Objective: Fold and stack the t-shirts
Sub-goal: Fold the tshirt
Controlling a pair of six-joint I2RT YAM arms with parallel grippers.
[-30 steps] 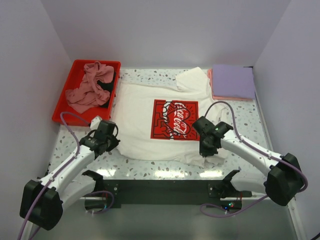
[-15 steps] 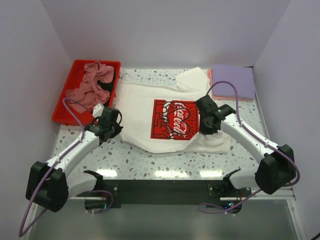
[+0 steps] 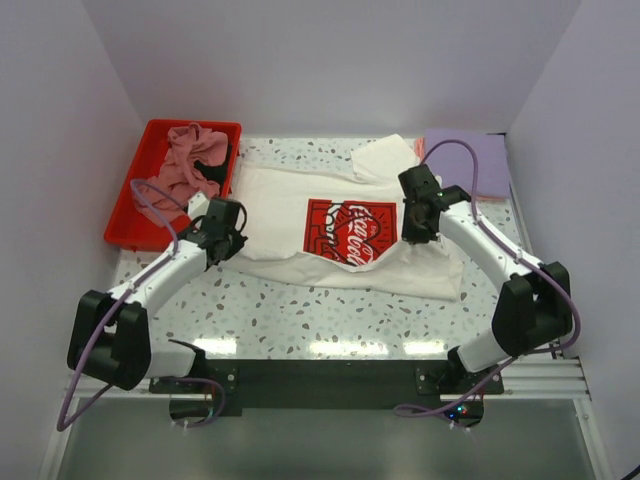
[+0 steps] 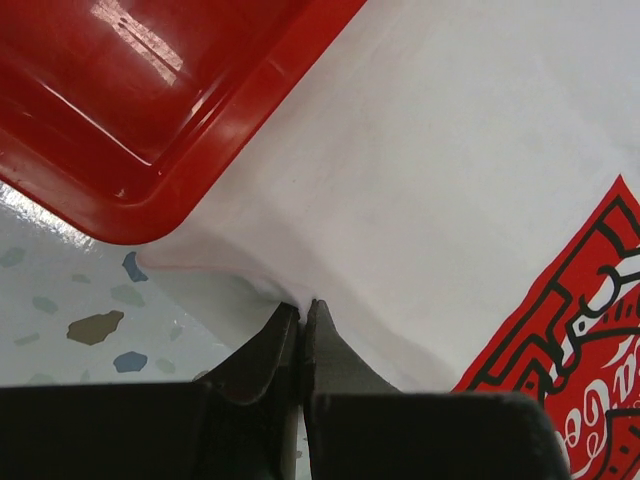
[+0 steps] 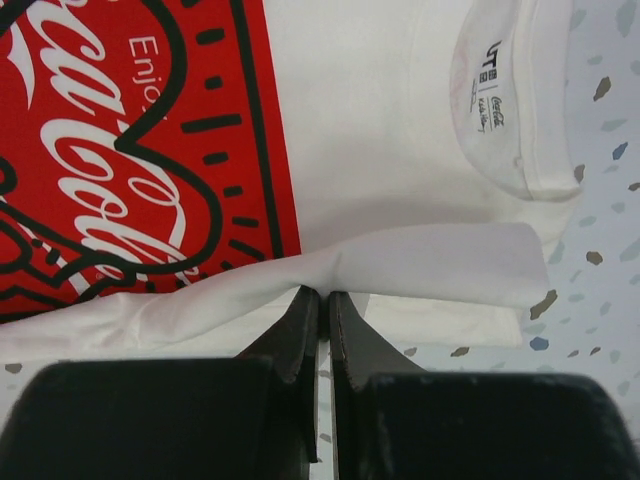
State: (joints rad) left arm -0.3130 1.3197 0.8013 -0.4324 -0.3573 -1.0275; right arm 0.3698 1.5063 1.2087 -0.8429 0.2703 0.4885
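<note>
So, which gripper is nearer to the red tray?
Left. The left gripper pinches the shirt edge just beside the tray's near corner. The right gripper grips the shirt at its opposite side, away from the tray.

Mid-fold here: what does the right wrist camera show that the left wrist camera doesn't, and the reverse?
Only the right wrist view: the collar of the white t-shirt with its neck label, and a folded-over flap just ahead of the right gripper. Only the left wrist view: a corner of the red tray, beside the shirt's edge, ahead of the left gripper. Both: the white t-shirt, part of its red print, the speckled table, and closed fingers pinching the cloth.
</note>
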